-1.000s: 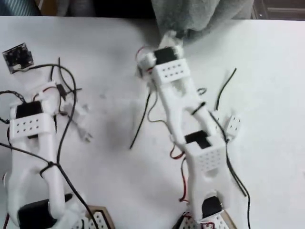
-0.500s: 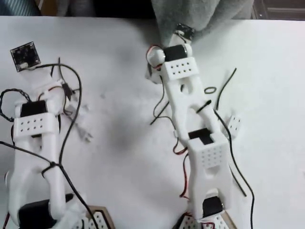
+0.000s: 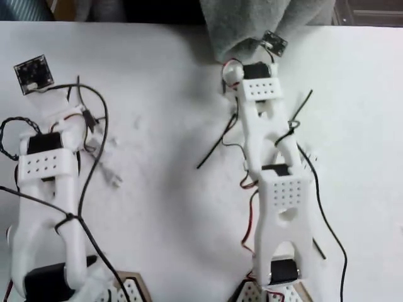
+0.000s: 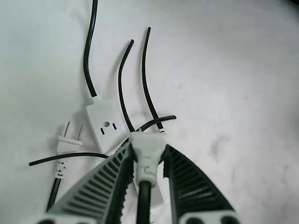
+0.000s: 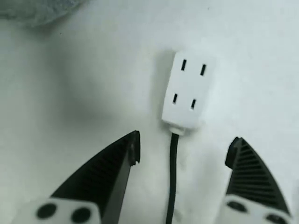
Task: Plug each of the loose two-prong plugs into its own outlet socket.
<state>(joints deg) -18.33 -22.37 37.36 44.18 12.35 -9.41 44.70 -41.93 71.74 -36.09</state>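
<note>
Plug [image 4: 147,161] clenched in left pincer [image 4: 147,148]; right pincer [image 5: 185,138] spread over socket [image 5: 187,91].

Two white arms lie over the white counter [image 3: 157,82]. The left arm [image 3: 39,165] has black wires [image 3: 66,218] draped over it, and a small white plug [image 3: 113,179] lies on the counter just beside it. The right arm [image 3: 267,132] stretches up to a grey cloth [image 3: 252,25] at the far edge of the counter, and a loose black wire [image 3: 217,143] lies on the counter near it.
</note>
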